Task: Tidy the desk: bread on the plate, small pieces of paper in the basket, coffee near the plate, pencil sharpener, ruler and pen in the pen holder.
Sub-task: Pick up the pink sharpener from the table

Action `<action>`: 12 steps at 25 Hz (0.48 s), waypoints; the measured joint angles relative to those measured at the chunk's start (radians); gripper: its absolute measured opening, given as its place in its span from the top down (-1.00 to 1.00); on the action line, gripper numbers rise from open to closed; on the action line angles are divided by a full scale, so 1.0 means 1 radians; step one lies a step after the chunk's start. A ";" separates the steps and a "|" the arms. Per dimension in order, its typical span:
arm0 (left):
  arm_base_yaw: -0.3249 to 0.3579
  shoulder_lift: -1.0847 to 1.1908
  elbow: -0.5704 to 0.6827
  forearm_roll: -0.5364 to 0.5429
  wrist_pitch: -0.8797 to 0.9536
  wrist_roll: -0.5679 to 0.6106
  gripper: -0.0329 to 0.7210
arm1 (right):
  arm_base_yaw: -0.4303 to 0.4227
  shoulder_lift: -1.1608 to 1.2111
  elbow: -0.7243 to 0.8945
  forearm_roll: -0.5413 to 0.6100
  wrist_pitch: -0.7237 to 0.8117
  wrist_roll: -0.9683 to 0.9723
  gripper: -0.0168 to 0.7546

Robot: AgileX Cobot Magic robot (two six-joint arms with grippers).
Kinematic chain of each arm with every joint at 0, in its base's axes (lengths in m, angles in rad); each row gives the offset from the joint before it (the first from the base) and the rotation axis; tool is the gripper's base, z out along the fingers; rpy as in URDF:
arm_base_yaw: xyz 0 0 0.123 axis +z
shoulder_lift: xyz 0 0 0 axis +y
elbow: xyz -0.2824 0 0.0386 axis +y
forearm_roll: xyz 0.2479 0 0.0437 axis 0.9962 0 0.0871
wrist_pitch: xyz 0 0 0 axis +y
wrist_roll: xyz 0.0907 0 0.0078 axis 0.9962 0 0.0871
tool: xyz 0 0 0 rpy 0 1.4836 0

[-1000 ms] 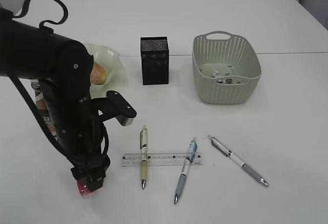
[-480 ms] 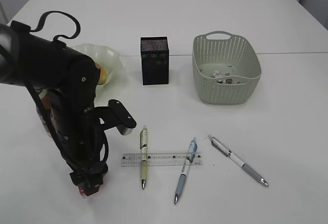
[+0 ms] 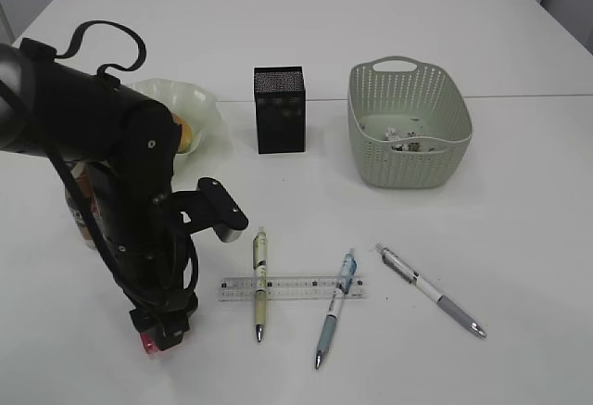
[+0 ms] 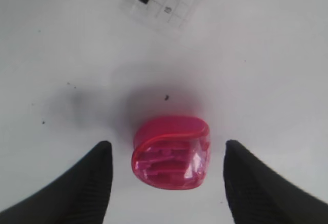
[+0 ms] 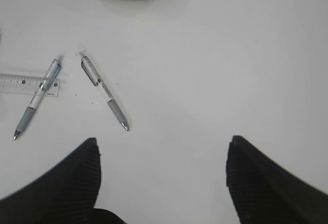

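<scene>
I'm seeing the pink pencil sharpener (image 4: pixel 171 152) sitting on the tabletop (image 4: pixel 266 70) at the front-left, just below the ruler's (image 4: pixel 164 1) left end. It's blocky w/ no clear long axis; can't tell which way it's pointing. Left hand (image 4: pixel 166 183) is hanging over it, fingers (image 4: pixel 87 183) wide apart either side, not touching it. Right hand (image 5: pixel 161 183) is gaping over bare tabletop, holding nothing.

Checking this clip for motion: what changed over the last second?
The left arm hardly moved, still partly hiding the plate. Its left gripper stayed low, open around the pink pencil sharpener, not gripping. Pens, ruler, pen holder and basket did not move.
</scene>
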 joint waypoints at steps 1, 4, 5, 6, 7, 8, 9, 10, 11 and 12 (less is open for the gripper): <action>0.000 0.000 0.000 0.000 0.000 0.000 -0.41 | 0.000 0.000 0.000 0.000 0.000 0.000 -0.50; 0.000 0.009 0.000 0.000 0.000 0.000 -0.41 | 0.000 0.000 0.000 0.000 0.000 0.000 -0.50; 0.000 0.016 0.000 0.000 0.000 0.000 -0.41 | 0.000 0.000 0.000 0.000 0.000 0.000 -0.50; 0.000 0.025 0.000 0.000 0.000 0.000 -0.41 | 0.000 0.000 0.000 0.000 0.000 0.000 -0.50; 0.000 0.035 0.000 0.000 0.000 0.000 -0.41 | 0.000 0.000 0.000 0.000 0.000 0.000 -0.50; 0.000 0.042 0.000 0.000 0.000 0.000 -0.41 | 0.000 0.000 0.000 -0.002 0.000 0.000 -0.50; 0.000 0.051 0.000 0.000 0.000 0.000 -0.41 | 0.000 0.000 0.000 -0.002 0.000 0.000 -0.50; 0.000 0.055 0.000 0.002 0.002 0.000 -0.41 | 0.000 0.000 0.000 -0.002 0.000 0.000 -0.50; 0.000 0.056 -0.002 0.002 0.002 0.000 -0.41 | 0.000 0.000 0.000 -0.002 0.000 0.000 -0.50; 0.000 0.058 -0.002 0.002 0.003 0.000 -0.41 | 0.000 0.000 0.000 -0.002 0.000 0.000 -0.50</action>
